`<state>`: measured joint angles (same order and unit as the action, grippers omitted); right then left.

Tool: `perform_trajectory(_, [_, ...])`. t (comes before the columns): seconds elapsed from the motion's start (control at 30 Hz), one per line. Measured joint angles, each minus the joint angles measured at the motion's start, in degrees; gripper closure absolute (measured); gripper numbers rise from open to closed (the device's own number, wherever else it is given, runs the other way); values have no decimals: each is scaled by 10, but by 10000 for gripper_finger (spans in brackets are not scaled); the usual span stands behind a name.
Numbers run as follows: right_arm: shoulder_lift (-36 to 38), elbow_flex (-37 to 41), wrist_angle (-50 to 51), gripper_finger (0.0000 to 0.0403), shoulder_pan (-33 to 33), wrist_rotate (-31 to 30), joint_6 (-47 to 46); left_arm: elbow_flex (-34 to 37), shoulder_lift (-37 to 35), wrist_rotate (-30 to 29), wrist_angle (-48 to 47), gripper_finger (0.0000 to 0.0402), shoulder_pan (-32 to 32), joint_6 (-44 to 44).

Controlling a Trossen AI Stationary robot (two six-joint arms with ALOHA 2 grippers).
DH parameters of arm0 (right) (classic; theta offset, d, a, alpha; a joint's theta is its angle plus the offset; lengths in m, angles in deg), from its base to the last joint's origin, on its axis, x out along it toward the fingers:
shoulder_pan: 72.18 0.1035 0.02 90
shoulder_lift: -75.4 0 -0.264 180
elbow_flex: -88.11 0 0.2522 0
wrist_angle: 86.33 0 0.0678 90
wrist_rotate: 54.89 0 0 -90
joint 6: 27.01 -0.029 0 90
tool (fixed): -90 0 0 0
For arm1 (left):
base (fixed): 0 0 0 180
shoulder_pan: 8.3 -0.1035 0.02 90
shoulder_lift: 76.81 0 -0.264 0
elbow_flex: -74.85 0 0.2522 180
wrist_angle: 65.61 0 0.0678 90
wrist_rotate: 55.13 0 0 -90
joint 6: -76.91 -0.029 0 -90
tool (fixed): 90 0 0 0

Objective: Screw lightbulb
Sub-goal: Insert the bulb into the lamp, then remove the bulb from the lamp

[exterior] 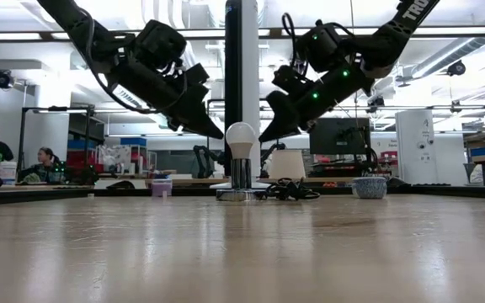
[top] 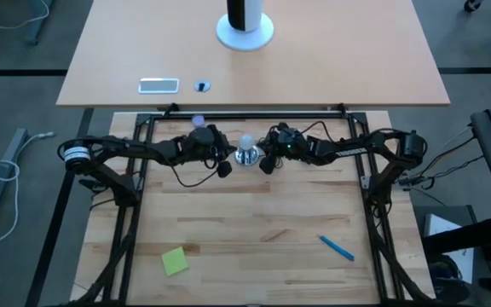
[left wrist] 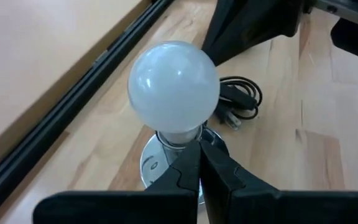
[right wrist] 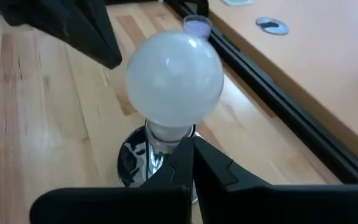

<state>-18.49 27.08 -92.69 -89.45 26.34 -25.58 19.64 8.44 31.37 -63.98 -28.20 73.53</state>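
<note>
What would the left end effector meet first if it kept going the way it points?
Most likely the lightbulb: the left end effector, fingers shut, points at the bulb's neck just above the socket. The low view shows a small gap between them; depth is uncertain.

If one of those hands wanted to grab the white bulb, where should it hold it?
Probably around the lightbulb's round white globe, at its widest part, coming in from the side. It stands upright in the silver socket, so the globe is exposed all round, while the narrow neck sits down in the socket.
</note>
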Motion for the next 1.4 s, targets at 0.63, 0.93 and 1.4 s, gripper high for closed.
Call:
perform_trajectory(0.63, [0, 0, -41, 403, 4, 43, -18, 0, 17, -26, 35, 401, -1, -6])
perform_trajectory(0.93, [8, 0, -14, 403, 5, 28, -29, 0, 8, -92, 26, 402, -7, -61])
perform_trajectory(1.4, [4, 0, -47, 403, 9, 53, -21, 0, 48, -43, 115, 401, -50, -97])
